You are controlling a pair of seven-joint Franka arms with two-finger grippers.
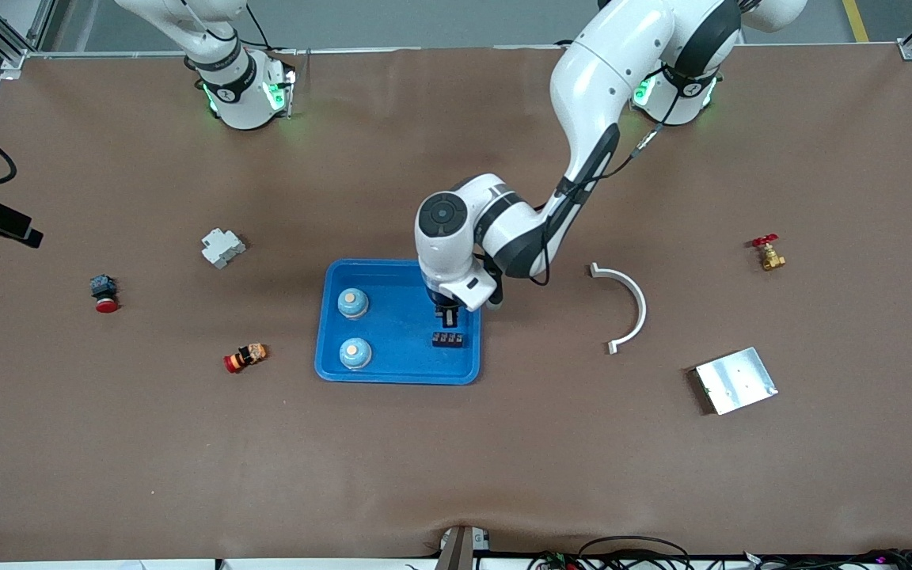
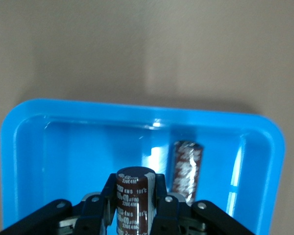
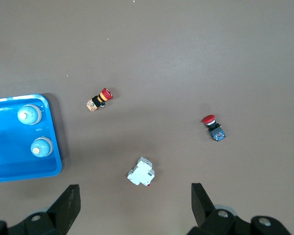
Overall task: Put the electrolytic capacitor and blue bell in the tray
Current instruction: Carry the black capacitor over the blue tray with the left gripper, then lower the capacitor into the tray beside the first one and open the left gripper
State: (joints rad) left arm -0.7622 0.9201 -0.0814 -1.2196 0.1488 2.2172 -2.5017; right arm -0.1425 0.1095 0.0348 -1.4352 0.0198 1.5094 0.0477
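Note:
The blue tray point(image 1: 397, 372) lies at the table's middle. Two blue bells point(image 1: 352, 302) point(image 1: 355, 354) stand in it, toward the right arm's end. My left gripper point(image 1: 450, 318) hangs low over the tray's other end. In the left wrist view that gripper point(image 2: 134, 188) is shut on a dark brown electrolytic capacitor point(image 2: 133, 198), held upright above the tray floor point(image 2: 78, 156). A second brown cylinder point(image 2: 187, 169) shows on the floor beside it. My right gripper point(image 3: 135, 205) waits open high over the table, with nothing between its fingers.
A dark oblong piece point(image 1: 448, 340) lies in the tray under the left gripper. Around the tray lie a white breaker point(image 1: 222, 247), a red push button point(image 1: 104, 294), a red-and-yellow part point(image 1: 245, 357), a white curved bracket point(image 1: 628, 305), a silver plate point(image 1: 735, 381) and a brass valve point(image 1: 768, 253).

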